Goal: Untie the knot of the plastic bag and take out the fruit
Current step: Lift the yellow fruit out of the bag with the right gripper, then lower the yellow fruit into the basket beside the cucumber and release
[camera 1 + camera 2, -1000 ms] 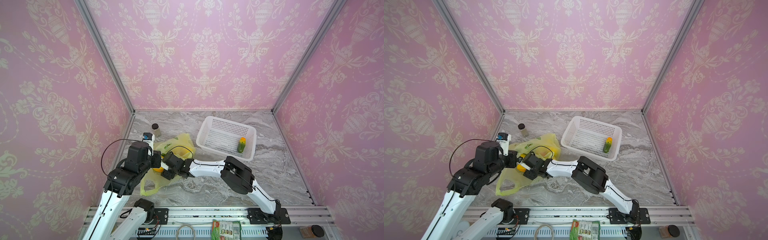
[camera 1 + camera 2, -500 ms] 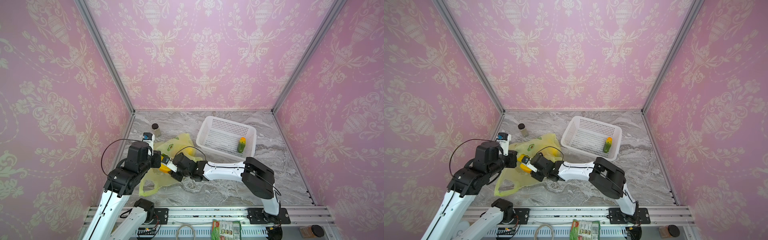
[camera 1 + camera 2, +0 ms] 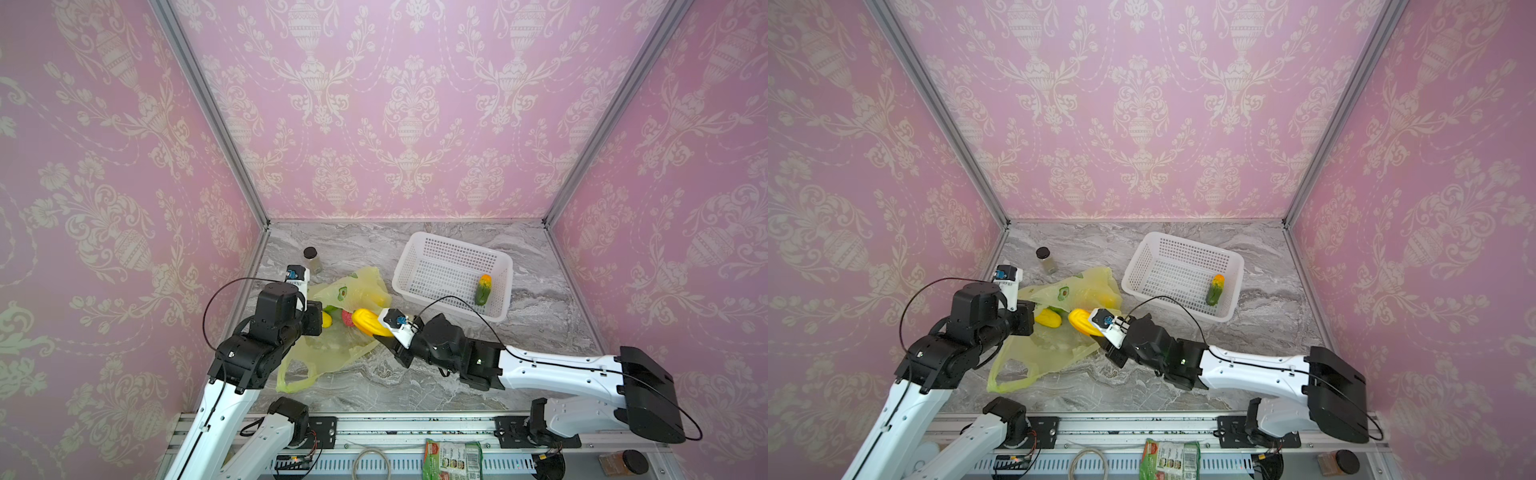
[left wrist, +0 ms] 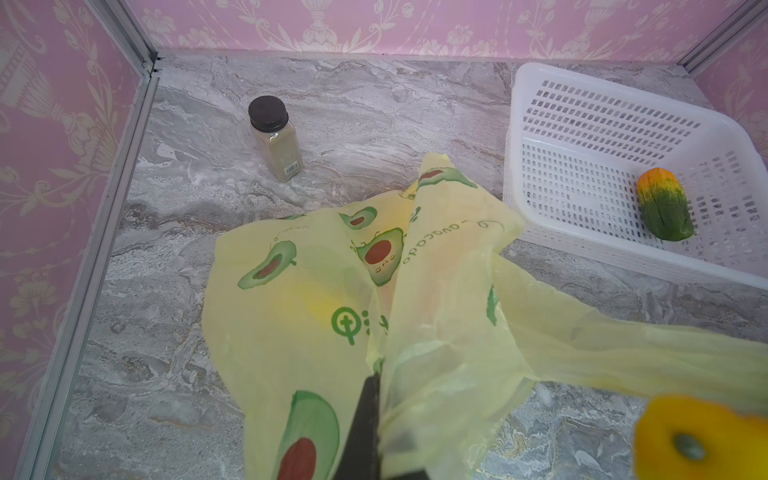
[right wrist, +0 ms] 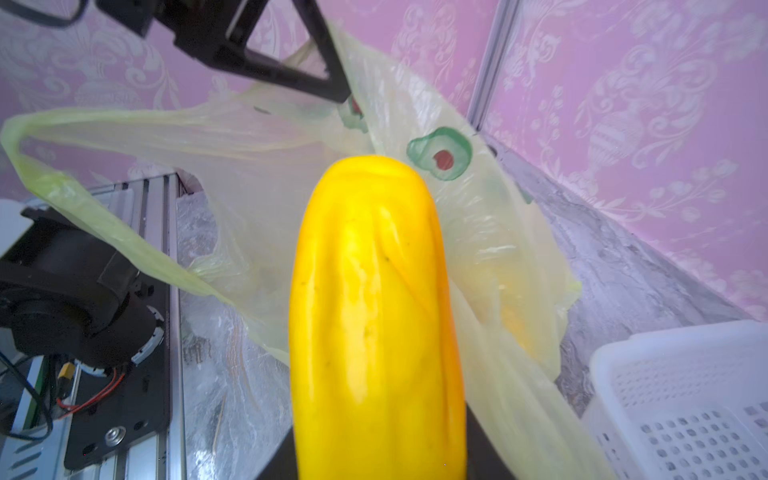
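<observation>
Clamped a yellow fruit [image 3: 366, 321] in the right end effector [image 5: 380, 457], above the plastic bag [image 3: 332, 353]. Pinched the bag's film in the left end effector [image 4: 376, 384].

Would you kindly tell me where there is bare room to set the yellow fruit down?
Free: most of the basket floor, beside the green-orange piece; the marble between the jar and the basket. Crowded: around the bag.

Below me, a grey marble table [image 3: 415, 382]: a yellow-green bag [image 3: 332, 353] sprawls on it, a white basket [image 3: 451, 259] just beside, a small dark-capped bottle [image 3: 311, 259] upright behind the bag.
</observation>
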Robot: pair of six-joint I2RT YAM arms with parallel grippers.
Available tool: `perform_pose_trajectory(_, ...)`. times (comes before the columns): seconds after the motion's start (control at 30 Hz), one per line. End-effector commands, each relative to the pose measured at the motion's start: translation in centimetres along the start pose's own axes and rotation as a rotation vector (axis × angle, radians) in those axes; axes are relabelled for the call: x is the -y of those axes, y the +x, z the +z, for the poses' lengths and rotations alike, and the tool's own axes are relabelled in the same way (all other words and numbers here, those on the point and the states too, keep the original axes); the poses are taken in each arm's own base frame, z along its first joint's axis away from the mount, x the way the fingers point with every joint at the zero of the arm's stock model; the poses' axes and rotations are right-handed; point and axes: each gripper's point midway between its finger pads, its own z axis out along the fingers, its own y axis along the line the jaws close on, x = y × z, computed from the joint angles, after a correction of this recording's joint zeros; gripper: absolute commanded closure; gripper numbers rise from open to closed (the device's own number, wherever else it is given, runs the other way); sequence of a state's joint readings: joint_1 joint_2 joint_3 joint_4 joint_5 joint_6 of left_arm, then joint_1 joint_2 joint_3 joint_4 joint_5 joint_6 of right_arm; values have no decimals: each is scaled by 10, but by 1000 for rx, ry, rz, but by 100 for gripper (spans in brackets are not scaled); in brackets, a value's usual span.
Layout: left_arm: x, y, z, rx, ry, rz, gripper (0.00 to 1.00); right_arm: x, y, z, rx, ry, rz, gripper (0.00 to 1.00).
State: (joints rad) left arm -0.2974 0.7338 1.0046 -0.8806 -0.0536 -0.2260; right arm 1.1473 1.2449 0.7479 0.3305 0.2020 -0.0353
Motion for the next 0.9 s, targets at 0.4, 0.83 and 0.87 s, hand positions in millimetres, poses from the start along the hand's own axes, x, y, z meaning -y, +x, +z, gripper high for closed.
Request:
perform_pose_trajectory(0.4,-1,4,1,-9,-4,-9,100,209,96,-84,53,664,728,81)
perform_pose_trajectory(0.83,0,4,3,-15,1,-9,100,242,186,-37,-264,776,868,80)
perform_pose_trajectory(0.87,0,4,4,-17,0,-9,100,243,192,-35,-281,777,877,80)
